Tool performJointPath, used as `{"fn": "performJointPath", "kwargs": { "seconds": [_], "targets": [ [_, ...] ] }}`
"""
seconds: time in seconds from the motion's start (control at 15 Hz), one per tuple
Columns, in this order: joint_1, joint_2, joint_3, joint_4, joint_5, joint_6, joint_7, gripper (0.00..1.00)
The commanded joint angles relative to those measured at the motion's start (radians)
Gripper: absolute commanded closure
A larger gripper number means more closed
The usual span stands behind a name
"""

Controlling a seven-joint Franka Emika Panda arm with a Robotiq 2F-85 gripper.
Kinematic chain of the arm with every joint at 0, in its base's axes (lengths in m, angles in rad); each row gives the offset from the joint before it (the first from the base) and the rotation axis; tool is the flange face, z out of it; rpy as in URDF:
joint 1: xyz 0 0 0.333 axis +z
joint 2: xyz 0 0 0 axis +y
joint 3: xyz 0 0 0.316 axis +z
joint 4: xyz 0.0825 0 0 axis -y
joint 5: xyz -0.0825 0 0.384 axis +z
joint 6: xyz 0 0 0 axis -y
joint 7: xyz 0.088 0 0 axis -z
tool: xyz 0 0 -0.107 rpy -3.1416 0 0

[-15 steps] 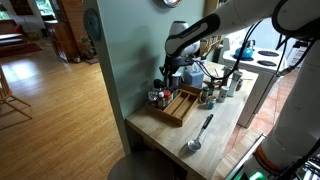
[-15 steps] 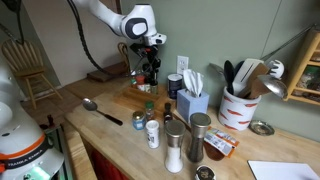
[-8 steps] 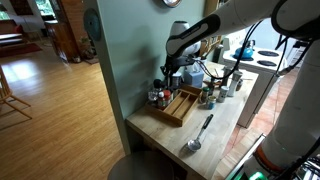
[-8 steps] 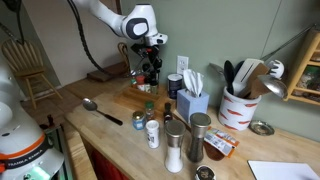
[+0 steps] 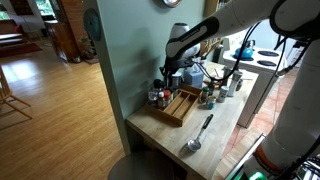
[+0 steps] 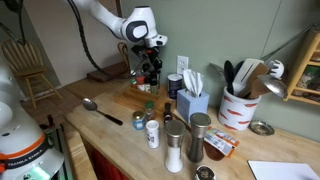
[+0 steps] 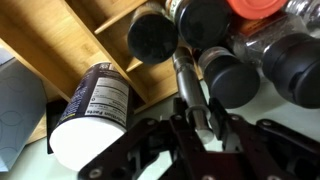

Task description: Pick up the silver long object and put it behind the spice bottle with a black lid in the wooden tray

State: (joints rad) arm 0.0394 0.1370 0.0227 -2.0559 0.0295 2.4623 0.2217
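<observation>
My gripper [image 7: 198, 115] is shut on the near end of a slim silver metal rod [image 7: 186, 78], which runs up between several black-lidded spice bottles [image 7: 152, 35]. The brown wooden tray [image 7: 70, 40] with its dividers fills the upper left of the wrist view. In both exterior views the gripper [image 5: 168, 82] [image 6: 150, 72] hangs low over the far end of the tray [image 5: 180, 106] [image 6: 132, 93], by the wall and the bottles [image 5: 158, 96]. A silver spoon [image 5: 200, 132] [image 6: 100, 110] lies on the pale counter in front of the tray, untouched.
A labelled jar with a white cap [image 7: 90, 110] stands upright beside the tray. A red-lidded bottle [image 7: 262, 5] stands among the black lids. Shakers and jars [image 6: 172, 135], a tissue box [image 6: 190, 100] and a utensil crock [image 6: 238, 100] crowd the counter.
</observation>
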Motion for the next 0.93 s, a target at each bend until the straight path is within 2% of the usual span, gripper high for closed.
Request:
{"fn": "performJointPath", "kwargs": {
  "seconds": [0.0, 0.6, 0.67, 0.73, 0.87],
  "targets": [
    [0.008, 0.010, -0.003, -0.015, -0.009, 0.005, 0.021, 0.93],
    [0.012, 0.031, 0.003, -0.026, -0.003, -0.013, 0.008, 0.93],
    [0.013, 0.033, 0.005, -0.029, 0.001, -0.017, 0.002, 0.59],
    [0.014, 0.035, 0.005, -0.028, 0.001, -0.016, 0.002, 0.45],
    [0.013, 0.032, 0.006, -0.029, 0.007, -0.019, -0.003, 0.32]
  ]
}}
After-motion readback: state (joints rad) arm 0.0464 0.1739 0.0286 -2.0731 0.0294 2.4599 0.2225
